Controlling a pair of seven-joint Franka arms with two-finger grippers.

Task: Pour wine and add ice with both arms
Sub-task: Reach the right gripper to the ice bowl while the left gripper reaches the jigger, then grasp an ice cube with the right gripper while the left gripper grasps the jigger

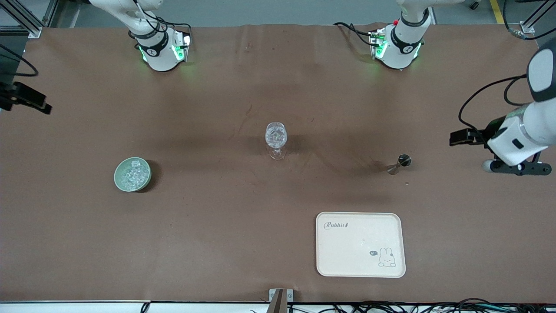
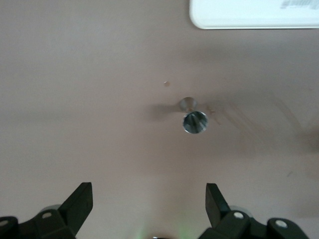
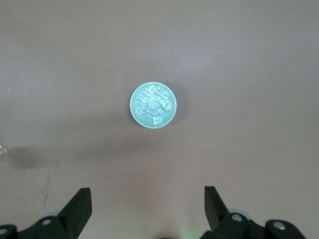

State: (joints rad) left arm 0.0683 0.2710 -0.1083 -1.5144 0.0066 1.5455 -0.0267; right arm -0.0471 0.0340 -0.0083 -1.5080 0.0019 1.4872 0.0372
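Note:
A clear stemmed glass (image 1: 276,139) stands upright mid-table, and its bowl glitters. A pale green bowl (image 1: 132,174) heaped with ice (image 1: 132,173) sits toward the right arm's end, and it also shows in the right wrist view (image 3: 153,105). A small metal jigger (image 1: 400,164) stands toward the left arm's end, and it also shows in the left wrist view (image 2: 194,121). My left gripper (image 1: 464,138) (image 2: 149,199) is open and empty, raised above the table beside the jigger. My right gripper (image 1: 28,101) (image 3: 148,199) is open and empty, high above the table at the right arm's end.
A cream tray (image 1: 360,244) with a rabbit print lies nearer to the front camera than the jigger, and its edge shows in the left wrist view (image 2: 254,15). Brown cloth covers the table. The two arm bases (image 1: 160,48) (image 1: 397,45) stand along the robots' edge.

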